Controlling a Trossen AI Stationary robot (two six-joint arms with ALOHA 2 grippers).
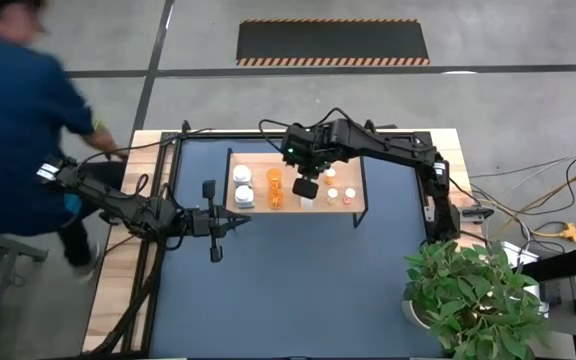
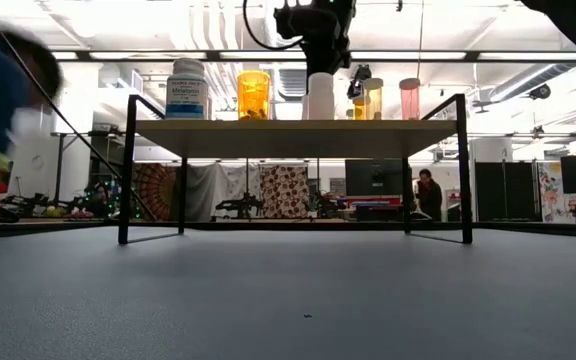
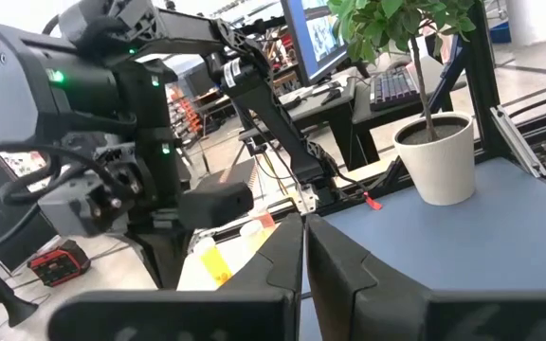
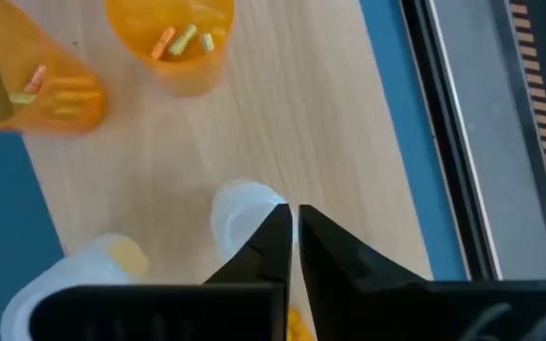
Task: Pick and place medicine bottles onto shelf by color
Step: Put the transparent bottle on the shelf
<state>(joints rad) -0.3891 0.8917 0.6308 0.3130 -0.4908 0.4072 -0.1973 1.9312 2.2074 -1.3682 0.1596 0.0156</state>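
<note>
**Right arm over the shelf, left arm held still above open desk**

Shelf (image 1: 353,195) sits at the far middle of the dark blue desk (image 1: 288,300), black frame round a light board. Bottles crowd its top: white ones (image 1: 242,186) at the left end, two orange ones (image 1: 275,188) beside them, small capped ones (image 1: 339,196) toward the right end.

Right gripper (image 1: 306,187) hangs just over the board's middle, jaws clenched, nothing between them.

Left gripper (image 1: 244,222) is held well above the desk just in front of the shelf's left end, jaws pressed together, empty.

Near half of the desk lies open. Potted plant (image 1: 473,295) at the near right corner. A person in blue (image 1: 13,120) stands at the desk's left edge.
</note>
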